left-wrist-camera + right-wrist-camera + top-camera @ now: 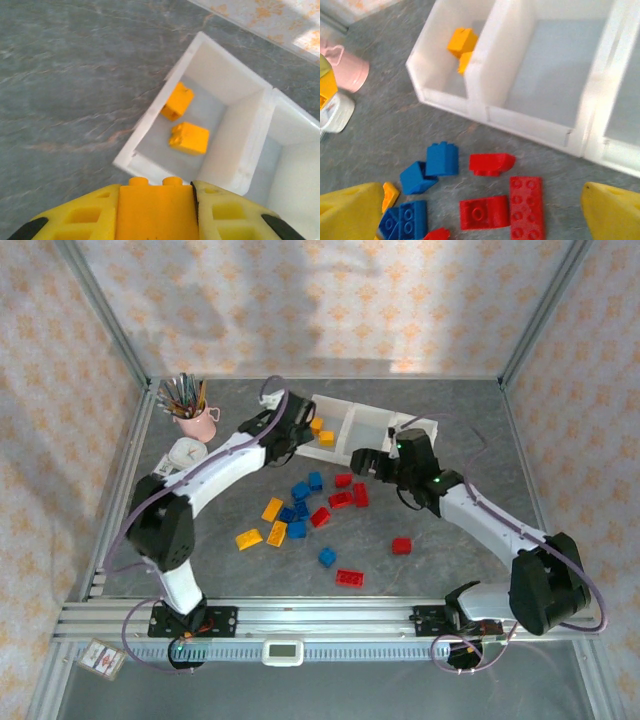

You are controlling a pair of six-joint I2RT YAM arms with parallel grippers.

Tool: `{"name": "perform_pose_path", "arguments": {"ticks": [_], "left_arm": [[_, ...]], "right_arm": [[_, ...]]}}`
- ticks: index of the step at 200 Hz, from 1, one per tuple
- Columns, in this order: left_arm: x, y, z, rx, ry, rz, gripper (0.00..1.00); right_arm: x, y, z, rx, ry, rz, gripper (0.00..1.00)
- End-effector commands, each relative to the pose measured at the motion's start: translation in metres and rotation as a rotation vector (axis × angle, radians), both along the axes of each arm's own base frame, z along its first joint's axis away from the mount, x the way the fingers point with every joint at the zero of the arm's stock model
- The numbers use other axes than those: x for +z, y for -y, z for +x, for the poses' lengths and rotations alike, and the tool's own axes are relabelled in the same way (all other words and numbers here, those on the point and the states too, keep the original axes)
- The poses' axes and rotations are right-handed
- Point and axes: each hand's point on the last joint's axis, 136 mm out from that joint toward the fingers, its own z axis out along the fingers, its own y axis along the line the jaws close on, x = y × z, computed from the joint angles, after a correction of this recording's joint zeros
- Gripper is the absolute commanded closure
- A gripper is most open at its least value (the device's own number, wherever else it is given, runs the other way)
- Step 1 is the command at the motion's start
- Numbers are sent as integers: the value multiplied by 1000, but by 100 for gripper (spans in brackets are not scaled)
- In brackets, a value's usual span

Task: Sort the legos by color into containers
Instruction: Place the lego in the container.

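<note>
Sorting barely begun.
A yellow-orange studded plastic brick (155, 200) is clamped in the left gripper (157, 215) beside the white translucent three-compartment tray (150, 130), where two yellow bricks (189, 138) lie; the right gripper (480, 215) is spread wide over unsorted red and blue bricks (310, 502).

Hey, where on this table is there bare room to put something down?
Bare: the near strip of table between the legos and the front rail, and the far right corner beyond the tray. The tray's middle compartment is empty. Crowded: the centre, and around the pink cup.
</note>
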Motion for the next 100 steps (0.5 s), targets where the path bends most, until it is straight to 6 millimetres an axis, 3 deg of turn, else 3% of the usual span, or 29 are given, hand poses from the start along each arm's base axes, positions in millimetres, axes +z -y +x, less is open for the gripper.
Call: {"name": "perform_pose_path", "arguments": {"ticks": [1,50,100], "left_arm": [[-9,17,26,-38,0,48,82],[-41,50,83,-68,-8,80,81],[-49,60,111,-71,6,85,56]], "right_arm": [[10,11,15,-51,27,3,0],[16,18,28,-80,47,1,0],[18,14,33,-55,51,-1,0]]}}
